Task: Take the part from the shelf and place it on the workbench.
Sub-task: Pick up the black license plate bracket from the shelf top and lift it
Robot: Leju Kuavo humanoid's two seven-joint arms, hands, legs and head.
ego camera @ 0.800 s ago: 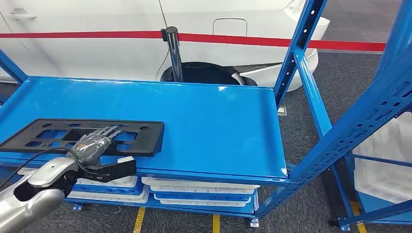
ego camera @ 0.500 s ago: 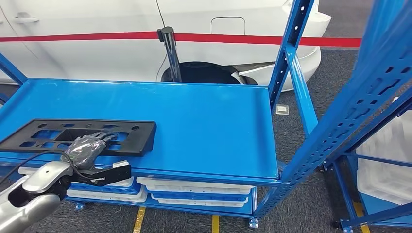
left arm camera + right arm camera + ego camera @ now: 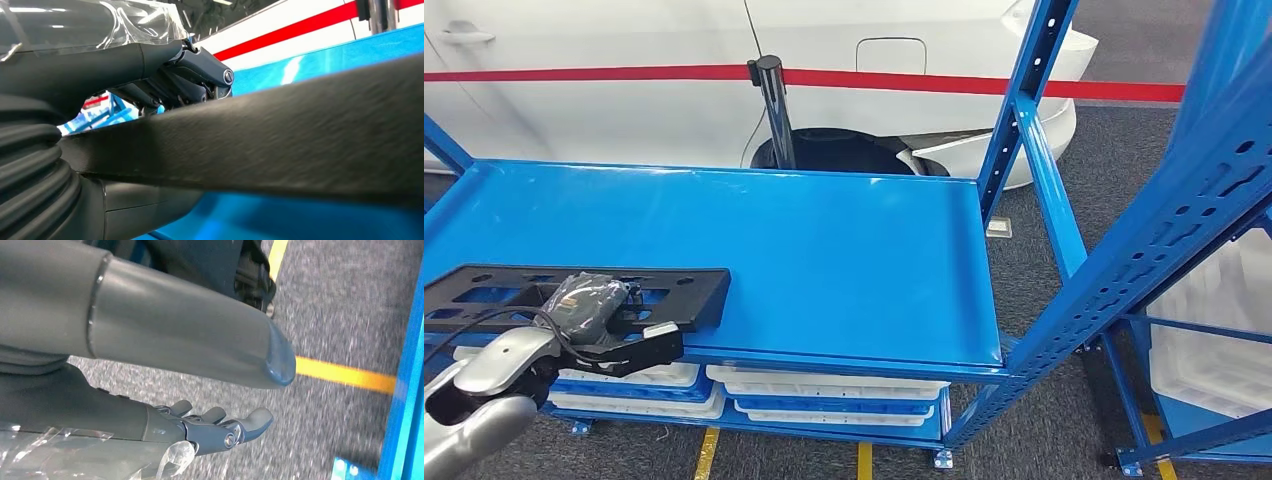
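The black part (image 3: 574,292) is lying at the shelf's (image 3: 824,250) front left edge; we are gripping its near rim with our left robot hand (image 3: 589,305), fingers curled over it, thumb beneath. Our right robot hand (image 3: 220,427) is hanging with fingers apart, holding nothing. We judge the lift-off comes next.

A car workshop or assembly floor: blue steel shelving (image 3: 1024,190) stands on grey carpet marked with yellow floor lines (image 3: 709,452), white moulded trays (image 3: 824,385) stacked below, beside a white car (image 3: 624,110) behind a red barrier belt (image 3: 924,80).
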